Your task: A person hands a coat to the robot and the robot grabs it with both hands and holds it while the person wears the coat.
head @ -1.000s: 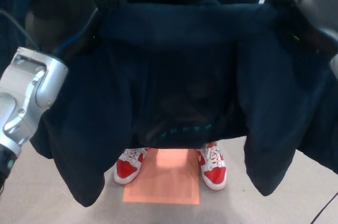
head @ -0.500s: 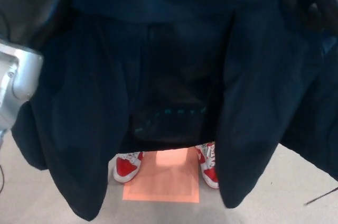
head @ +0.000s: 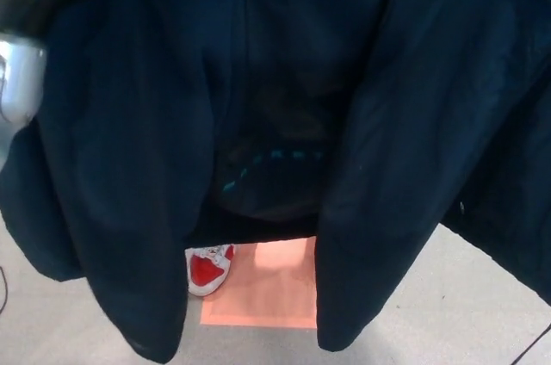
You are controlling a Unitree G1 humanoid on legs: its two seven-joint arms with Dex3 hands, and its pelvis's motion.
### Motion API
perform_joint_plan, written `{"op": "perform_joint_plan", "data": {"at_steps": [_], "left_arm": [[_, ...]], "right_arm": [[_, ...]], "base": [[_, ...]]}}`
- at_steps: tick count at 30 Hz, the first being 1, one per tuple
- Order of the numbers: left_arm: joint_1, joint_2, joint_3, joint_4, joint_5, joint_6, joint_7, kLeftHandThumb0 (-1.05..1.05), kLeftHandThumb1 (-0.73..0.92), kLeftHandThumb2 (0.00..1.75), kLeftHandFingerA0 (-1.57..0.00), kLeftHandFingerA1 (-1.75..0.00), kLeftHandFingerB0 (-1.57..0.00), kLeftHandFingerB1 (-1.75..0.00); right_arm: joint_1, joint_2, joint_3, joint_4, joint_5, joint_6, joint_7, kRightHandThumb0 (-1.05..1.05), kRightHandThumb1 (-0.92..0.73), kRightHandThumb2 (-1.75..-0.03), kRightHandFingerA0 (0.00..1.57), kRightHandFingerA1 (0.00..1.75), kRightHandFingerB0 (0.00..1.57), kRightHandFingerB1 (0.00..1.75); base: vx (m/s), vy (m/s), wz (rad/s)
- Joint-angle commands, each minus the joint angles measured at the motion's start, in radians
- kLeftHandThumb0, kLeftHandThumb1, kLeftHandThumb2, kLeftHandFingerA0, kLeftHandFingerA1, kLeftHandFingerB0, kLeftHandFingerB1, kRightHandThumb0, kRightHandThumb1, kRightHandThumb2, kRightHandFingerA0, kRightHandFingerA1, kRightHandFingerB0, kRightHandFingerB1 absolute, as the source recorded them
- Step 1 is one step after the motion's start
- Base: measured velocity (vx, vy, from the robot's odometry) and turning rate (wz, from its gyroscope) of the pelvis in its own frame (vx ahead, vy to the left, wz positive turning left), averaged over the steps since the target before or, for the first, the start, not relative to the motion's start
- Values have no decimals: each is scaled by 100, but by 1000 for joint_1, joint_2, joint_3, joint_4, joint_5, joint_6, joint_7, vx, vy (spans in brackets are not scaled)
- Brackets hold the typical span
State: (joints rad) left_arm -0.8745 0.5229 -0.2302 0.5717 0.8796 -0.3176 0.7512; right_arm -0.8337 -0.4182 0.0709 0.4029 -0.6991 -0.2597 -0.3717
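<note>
Floor (head: 482, 296) now mostly behind coat (head: 275, 124)

A pale grey floor (head: 482, 296) shows along the bottom of the head view. On it lies a flat orange-pink rectangular mat (head: 263, 292), its long edges running away from the camera, its upper part hidden. At the mat's upper left corner, 1 red-and-white sneaker (head: 207, 268) with white laces stands on the floor, toe pointing toward the camera, touching or just overlapping the mat's edge. A thin dark cable (head: 532, 343) crosses the floor in the bottom right corner.
</note>
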Motion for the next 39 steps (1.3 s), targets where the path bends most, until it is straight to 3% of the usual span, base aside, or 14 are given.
{"op": "perform_joint_plan", "data": {"at_steps": [1, 5, 14, 17, 18, 21, 22, 24, 29, 30, 32, 33, 35, 39], "left_arm": [[-74, 25, 8, 32, 6, 4, 44, -16, 69, 62, -90, -172, -68, -109], [-129, 38, 17, 42, -2, 11, 20, -22, 48, 88, -118, -135, -76, -92], [-278, 74, 34, 118, -22, -6, 27, -17, 77, 63, -90, -169, -64, -124], [-344, 88, 35, 159, -28, -15, 20, -23, 60, 94, -120, -139, -70, -105], [-367, 94, 32, 171, -21, -10, 22, -16, 76, 66, -93, -170, -68, -117], [-424, 107, 23, 209, -12, -9, 26, -15, 78, 65, -90, -172, -61, -127], [-467, 120, 14, 241, -2, -16, 28, -12, 74, 66, -96, -172, -69, -127], [-512, 133, 2, 272, 4, -22, 17, -13, 71, 64, -93, -173, -68, -123], [-649, 140, -53, 396, 31, -26, 43, -16, 75, 62, -91, -175, -57, -138], [-704, 136, -78, 439, 47, -22, 54, -26, 50, 88, -122, -139, -75, -93], [-746, 132, -99, 479, 48, -24, 56, -25, 66, 59, -95, -167, -82, -78], [-779, 130, -113, 506, 51, -24, 41, -23, 47, 87, -123, -137, -79, -86], [-855, 126, -147, 565, 56, -26, 11, -25, 61, 63, -96, -164, -83, -72], [-967, 110, -200, 647, 67, -9, -23, -22, 46, 86, -122, -138, -76, -92]], "right_arm": [[-44, -61, -47, -16, 31, 24, -8, -11, -81, -64, 85, 171, 67, 102], [-115, -70, -51, 13, 38, 27, -3, -12, -82, -66, 86, 172, 64, 117], [-332, -100, -34, 137, 27, 30, -9, -5, -75, -69, 81, 174, 63, 122], [-415, -111, -29, 189, 30, 35, 8, -6, -76, -71, 80, 172, 63, 118], [-442, -118, -22, 213, 24, 28, 3, -8, -82, -66, 82, 172, 65, 116], [-507, -134, -3, 276, 16, 11, -7, -9, -81, -64, 81, 173, 62, 119], [-554, -138, 7, 319, 10, 16, -11, -11, -79, -64, 84, 164, 74, 73], [-605, -146, 18, 371, 10, 8, -12, -12, -78, -64, 90, 158, 75, 61], [-735, -162, 61, 507, -5, -14, -39, -7, -75, -65, 89, 167, 78, 93], [-789, -161, 76, 565, -10, -18, -43, -7, -67, -68, 94, 152, 72, 112], [-831, -158, 92, 616, -11, -19, -54, -4, -65, -67, 96, 151, 75, 106], [-865, -153, 101, 650, -15, -10, -60, -9, -71, -72, 95, 148, 74, 106], [-939, -142, 122, 722, -16, 6, -67, -11, -76, -69, 88, 160, 74, 104], [-1038, -127, 150, 811, -12, 23, -65, -12, -79, -65, 84, 169, 70, 114]], "base": [[0, 0, 0], [0, 0, 0], [0, 0, 0], [0, 0, 0], [0, 0, 0], [0, 0, 0], [0, 0, 0], [0, 0, 0], [0, 0, 0], [0, 0, 0], [0, 0, 0], [0, 0, 0], [0, 0, 0], [0, 0, 0]]}}
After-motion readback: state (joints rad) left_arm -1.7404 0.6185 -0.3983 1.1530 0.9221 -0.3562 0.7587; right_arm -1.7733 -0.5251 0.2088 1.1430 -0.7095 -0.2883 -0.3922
